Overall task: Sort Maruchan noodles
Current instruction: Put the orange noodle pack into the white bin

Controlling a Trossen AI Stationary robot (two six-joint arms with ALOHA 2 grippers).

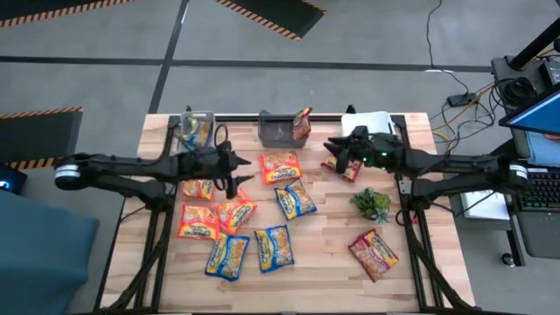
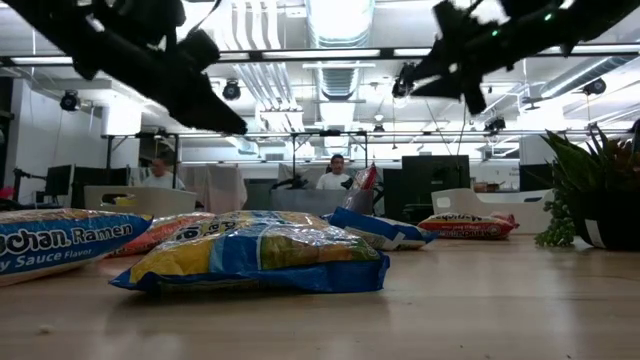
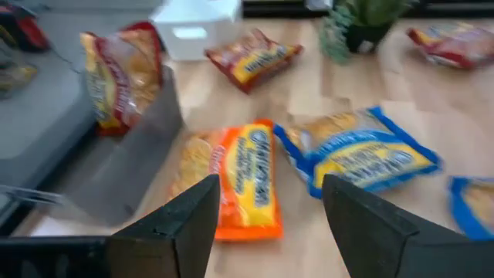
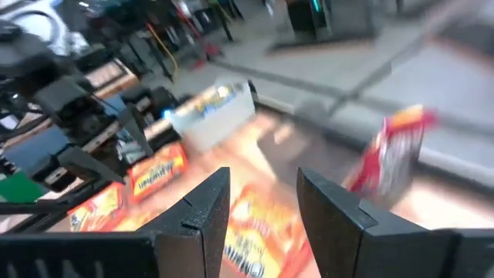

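While both claws are hovering empty with fingers apart, the left claw (image 1: 234, 179) is facing an orange packet (image 1: 280, 167) lying flat on the tabletop (image 1: 324, 254), which looks light, crinkly and slippery, best pinched across its short edges.

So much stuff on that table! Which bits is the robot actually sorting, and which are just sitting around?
Part of the job:
- orange packets
- blue-and-yellow packets
- dark red packets
- grey bin with a red packet standing in it
- clear bin
- white bin

Just there:
- small green plant
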